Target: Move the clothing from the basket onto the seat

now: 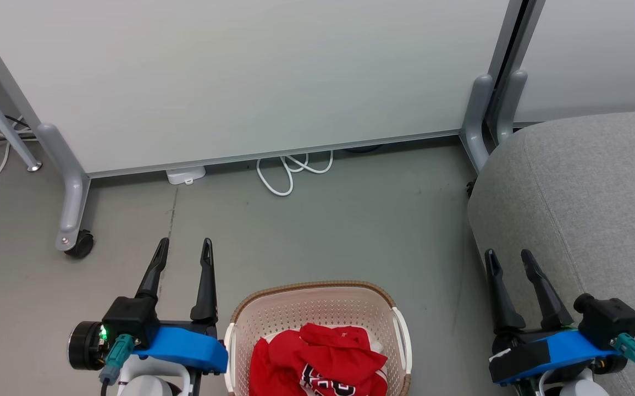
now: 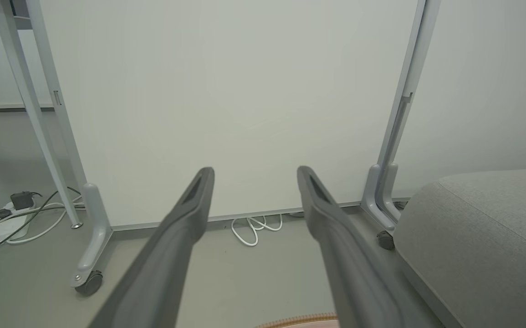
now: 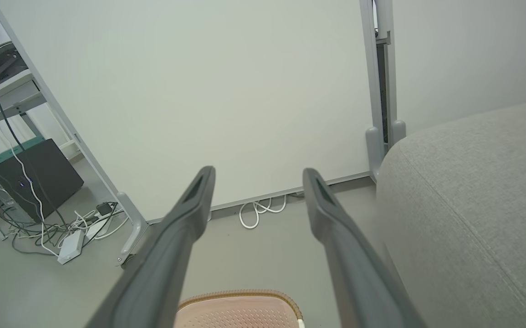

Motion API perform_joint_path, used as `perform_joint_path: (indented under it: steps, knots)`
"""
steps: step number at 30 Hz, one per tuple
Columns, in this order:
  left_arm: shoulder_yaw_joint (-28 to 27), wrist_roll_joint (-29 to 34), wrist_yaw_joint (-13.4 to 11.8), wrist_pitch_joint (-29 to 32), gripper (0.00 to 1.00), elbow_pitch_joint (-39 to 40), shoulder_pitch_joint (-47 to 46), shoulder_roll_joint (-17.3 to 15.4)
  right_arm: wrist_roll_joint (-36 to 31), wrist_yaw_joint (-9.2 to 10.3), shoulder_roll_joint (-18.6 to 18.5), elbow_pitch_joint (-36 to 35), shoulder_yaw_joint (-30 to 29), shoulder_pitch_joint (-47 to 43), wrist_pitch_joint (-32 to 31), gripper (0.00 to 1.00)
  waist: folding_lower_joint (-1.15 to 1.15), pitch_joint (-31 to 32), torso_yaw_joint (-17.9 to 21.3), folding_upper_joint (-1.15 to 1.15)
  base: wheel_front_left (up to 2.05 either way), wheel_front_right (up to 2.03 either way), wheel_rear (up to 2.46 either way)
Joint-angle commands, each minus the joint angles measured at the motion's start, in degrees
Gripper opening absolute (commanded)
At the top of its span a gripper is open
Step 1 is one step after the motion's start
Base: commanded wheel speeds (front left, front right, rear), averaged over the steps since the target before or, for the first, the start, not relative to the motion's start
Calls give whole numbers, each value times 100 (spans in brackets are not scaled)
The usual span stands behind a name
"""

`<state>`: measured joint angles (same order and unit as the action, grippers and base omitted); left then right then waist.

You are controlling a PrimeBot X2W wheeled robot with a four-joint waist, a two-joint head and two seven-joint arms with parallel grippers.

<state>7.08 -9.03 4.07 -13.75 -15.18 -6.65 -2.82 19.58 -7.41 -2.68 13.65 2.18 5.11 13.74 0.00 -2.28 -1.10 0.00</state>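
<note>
The red clothing (image 1: 317, 360), a jersey with black-and-white lettering showing, lies bunched in the cream basket (image 1: 273, 316) at the bottom centre of the head view. The basket's brown rim (image 3: 240, 295) also peeks in at the bottom of the right wrist view. The big grey seat (image 1: 586, 198) fills the right side. My left gripper (image 1: 184, 246) hovers left of the basket, open and holding nothing. My right gripper (image 1: 509, 257) hangs open over the seat's near left edge, to the right of the basket.
A white partition panel (image 1: 251, 77) on grey wheeled feet (image 1: 72, 220) stands across the back. A white cable loop (image 1: 290, 168) lies under it. Cables and a power strip (image 3: 69, 241) clutter the far left floor. Grey floor lies between basket and panel.
</note>
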Motion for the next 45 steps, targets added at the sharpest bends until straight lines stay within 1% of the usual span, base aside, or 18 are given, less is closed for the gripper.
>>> perform_joint_path:
  steps: [1, 12, 26, 38, 45]
  knots:
    - [0, 65, 21, -48, 100, -13, -43, -12, -100, -13, -34, -2, 7, 35, 47, 100, 0, -2, -2, 0, 0, 0, 0]
    - [-14, 321, 27, -156, 100, -91, 37, -12, -511, -13, -36, 49, -46, -77, 167, 100, 0, 37, -31, 0, 0, 0, 0]
    - [-122, 123, -9, -153, 100, -239, 52, -11, -558, -9, -35, 128, -265, -105, 154, 100, 0, 55, -54, 0, 0, 0, 0]
    - [-148, 108, -12, -153, 100, -302, 55, -11, -554, -9, -35, 167, -266, -108, 152, 100, 0, 61, -52, 0, 0, 0, 0]
    - [-127, 152, 30, -153, 100, -339, -10, -11, -561, -9, -35, 166, -269, -98, 152, 100, 0, 43, -68, 0, 0, 0, 0]
